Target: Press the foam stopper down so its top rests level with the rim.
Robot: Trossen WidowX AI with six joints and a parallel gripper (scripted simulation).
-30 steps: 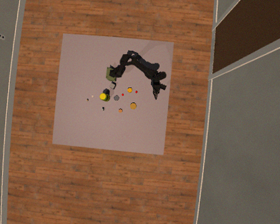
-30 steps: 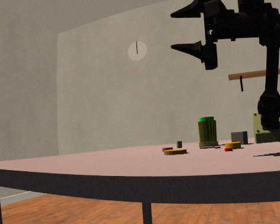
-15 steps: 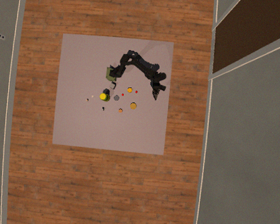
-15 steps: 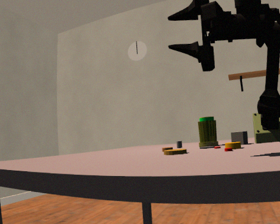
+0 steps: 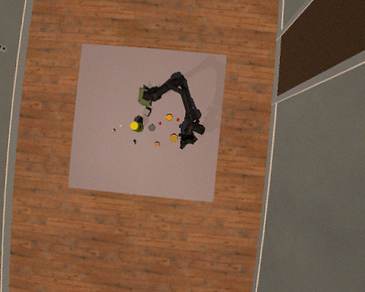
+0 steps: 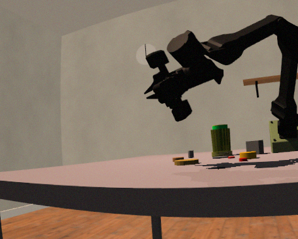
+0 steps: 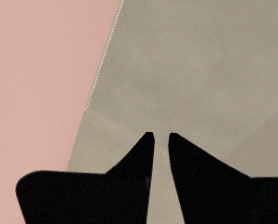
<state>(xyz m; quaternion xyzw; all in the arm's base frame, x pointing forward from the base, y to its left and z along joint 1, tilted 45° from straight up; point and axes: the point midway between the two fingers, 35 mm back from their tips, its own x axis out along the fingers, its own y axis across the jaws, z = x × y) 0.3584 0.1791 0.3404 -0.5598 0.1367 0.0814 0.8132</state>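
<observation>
An olive ribbed jar [image 6: 221, 142] [image 5: 138, 128] stands upright on the pale table [image 6: 120, 177] [image 5: 104, 164]. A green foam stopper [image 6: 220, 127] sticks up above its rim; from above the stopper [image 5: 134, 126] looks yellow. My gripper [image 6: 149, 93] [image 5: 184, 144] [image 7: 160, 139] hangs high above the table, well to the side of the jar and far from it. Its fingers are nearly together with only a thin gap, and nothing is between them. The wrist view shows only wall and table edge past the fingertips.
Orange discs [image 5: 173, 137] [image 5: 169, 117] [image 6: 186, 162] [image 6: 247, 155], small red discs [image 5: 178, 120] [image 6: 243, 159], a grey disc [image 5: 151, 127] and a grey cube [image 5: 146, 111] [image 6: 254, 146] lie around the jar. The arm's olive base block [image 6: 279, 139] [image 5: 144, 97] stands behind it.
</observation>
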